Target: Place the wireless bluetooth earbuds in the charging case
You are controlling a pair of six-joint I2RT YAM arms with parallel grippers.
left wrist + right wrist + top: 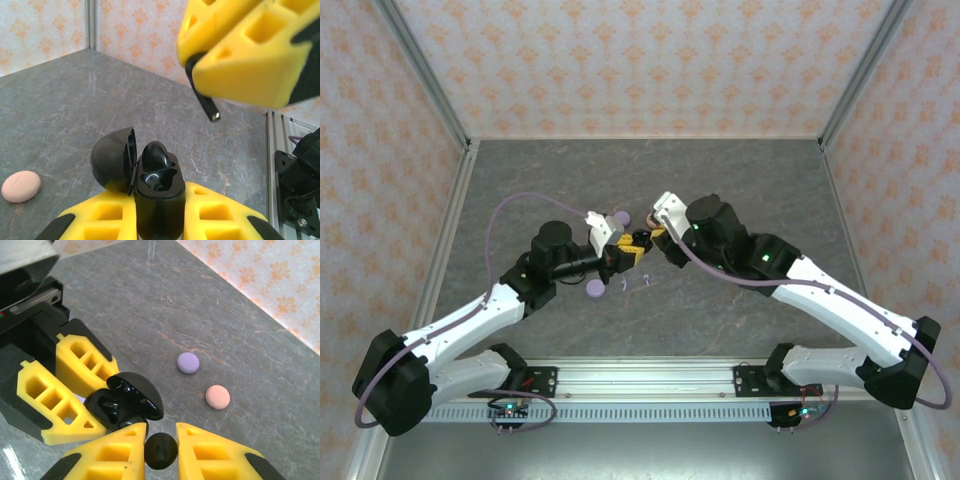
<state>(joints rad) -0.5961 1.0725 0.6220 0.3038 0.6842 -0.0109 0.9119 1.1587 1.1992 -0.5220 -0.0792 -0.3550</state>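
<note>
Presently the right tool (pixel 161 440) is closed tight on a black earbud (pixel 161 451), whose stem pokes out past the yellow pads. It hangs just above the left tool (pixel 159 217), which is clamped on the black charging case (pixel 157 195) with its lid (pixel 112 157) swung open. One well seems to hold a black bud (pixel 155 152); the well beside it looks free.

The risk is in the approach. The stem sits tilted against the well, so a descent off-axis could catch the rim or the seated bud, twist the earbud in the pads or flick it loose. A hard push could also rock the case in its grip or knock the lid, and the two tools' fingers stand close enough to bump.

Both tools are raised over the middle of the counter (pixel 60 110). A pink case (pixel 217 396) and a lavender case (pixel 188 362) lie off to one side. The walls (pixel 620 60) stand well away, leaving open room to back off and realign.
</note>
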